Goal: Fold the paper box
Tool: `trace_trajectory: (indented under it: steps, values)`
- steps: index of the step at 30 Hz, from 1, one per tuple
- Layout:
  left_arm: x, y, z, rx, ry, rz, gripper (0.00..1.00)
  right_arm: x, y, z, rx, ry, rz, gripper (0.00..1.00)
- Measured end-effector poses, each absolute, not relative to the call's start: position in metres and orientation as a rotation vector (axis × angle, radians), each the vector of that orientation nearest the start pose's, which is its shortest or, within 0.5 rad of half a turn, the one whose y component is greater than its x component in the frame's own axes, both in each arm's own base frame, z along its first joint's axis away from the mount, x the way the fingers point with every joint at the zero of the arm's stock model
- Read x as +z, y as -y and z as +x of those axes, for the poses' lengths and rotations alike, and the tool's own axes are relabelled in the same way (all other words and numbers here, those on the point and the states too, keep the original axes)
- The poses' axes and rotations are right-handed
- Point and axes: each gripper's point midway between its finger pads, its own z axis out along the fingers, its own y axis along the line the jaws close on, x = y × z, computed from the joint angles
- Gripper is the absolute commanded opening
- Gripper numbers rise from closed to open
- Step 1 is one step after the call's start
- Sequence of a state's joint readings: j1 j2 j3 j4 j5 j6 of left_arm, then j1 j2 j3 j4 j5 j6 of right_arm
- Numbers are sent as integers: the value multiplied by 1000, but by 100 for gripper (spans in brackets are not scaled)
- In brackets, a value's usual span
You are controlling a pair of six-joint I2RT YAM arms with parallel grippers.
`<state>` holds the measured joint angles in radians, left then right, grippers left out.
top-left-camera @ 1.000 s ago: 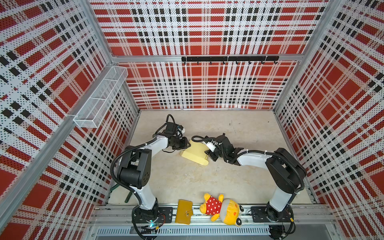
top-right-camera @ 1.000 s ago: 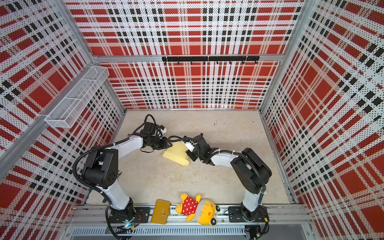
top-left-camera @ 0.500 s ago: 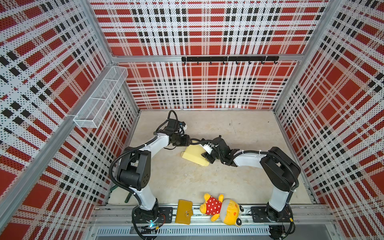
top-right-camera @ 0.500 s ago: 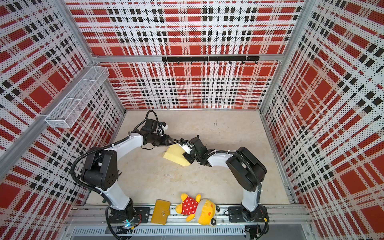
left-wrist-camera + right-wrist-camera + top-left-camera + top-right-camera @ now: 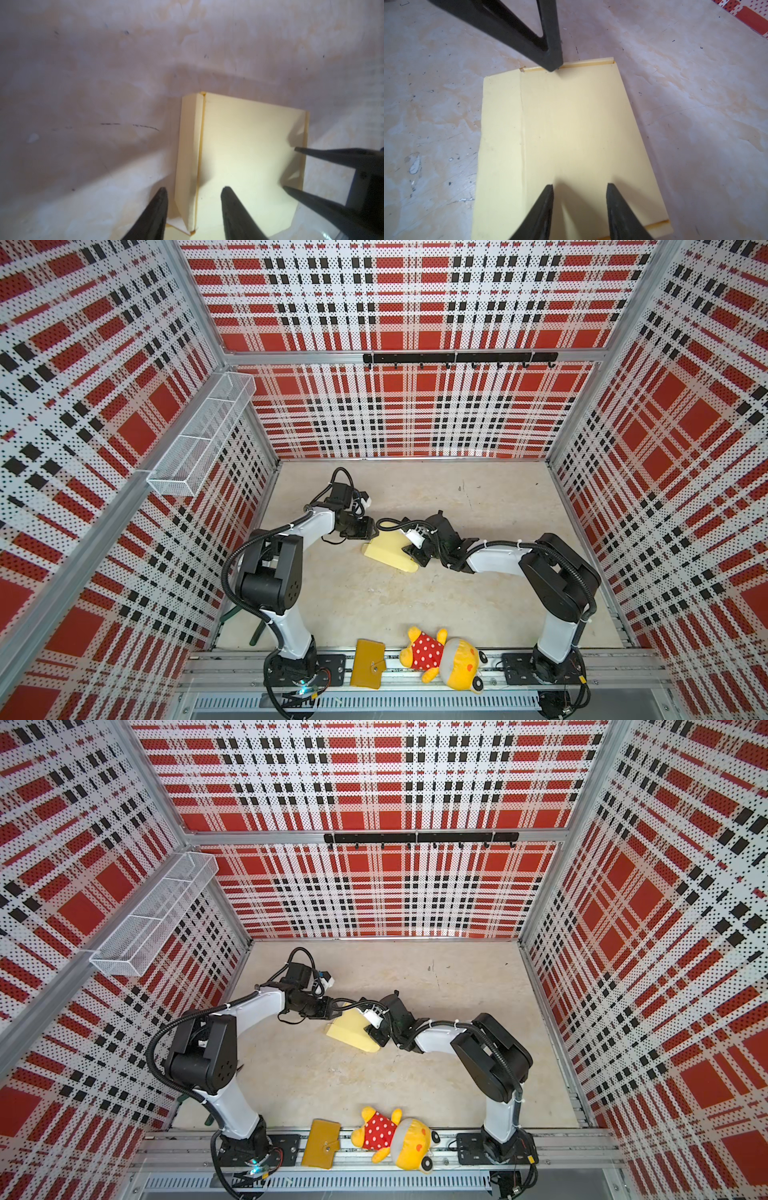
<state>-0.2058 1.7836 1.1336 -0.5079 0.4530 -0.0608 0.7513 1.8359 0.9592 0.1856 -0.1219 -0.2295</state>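
Note:
The paper box [image 5: 386, 553] [image 5: 351, 1033] is a pale yellow flat mailer lying mid-floor, top panel down. My left gripper [image 5: 372, 533] [image 5: 335, 1011] is at its far-left corner. In the left wrist view the gripper [image 5: 194, 189] is open, with the box's side wall [image 5: 189, 149] between the jaws: one finger is over the floor, the other over the top panel. My right gripper [image 5: 409, 555] [image 5: 579, 187] is open over the box's right end. Both tips are on or just above the top panel [image 5: 571, 124], with nothing between them.
A mustard wallet [image 5: 368, 664] and a yellow plush toy in a red dotted shirt [image 5: 440, 657] lie on the front rail. A wire basket [image 5: 199, 439] hangs on the left wall, and a black hook rail [image 5: 459, 358] on the back wall. Bare floor [image 5: 478, 489] lies behind the box.
My right arm has moved only slightly left over the box. The left gripper has opened wider and shifted slightly at the box's far corner. The box top now lies flatter.

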Motion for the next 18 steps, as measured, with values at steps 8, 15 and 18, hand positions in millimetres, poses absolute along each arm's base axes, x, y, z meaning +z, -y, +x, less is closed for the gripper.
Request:
trace_trajectory:
  steps: [8, 15, 18]
  values:
    - [49, 157, 371, -718, -2724, 347, 34, 64, -344, 337, 402, -1966, -1165, 45]
    - [52, 160, 374, -741, -2703, 358, 18, 84, -322, 339, 331, -1910, -1176, 48]
    - [52, 161, 375, -740, -2700, 359, 17, 106, -310, 342, 269, -1842, -1191, 58]
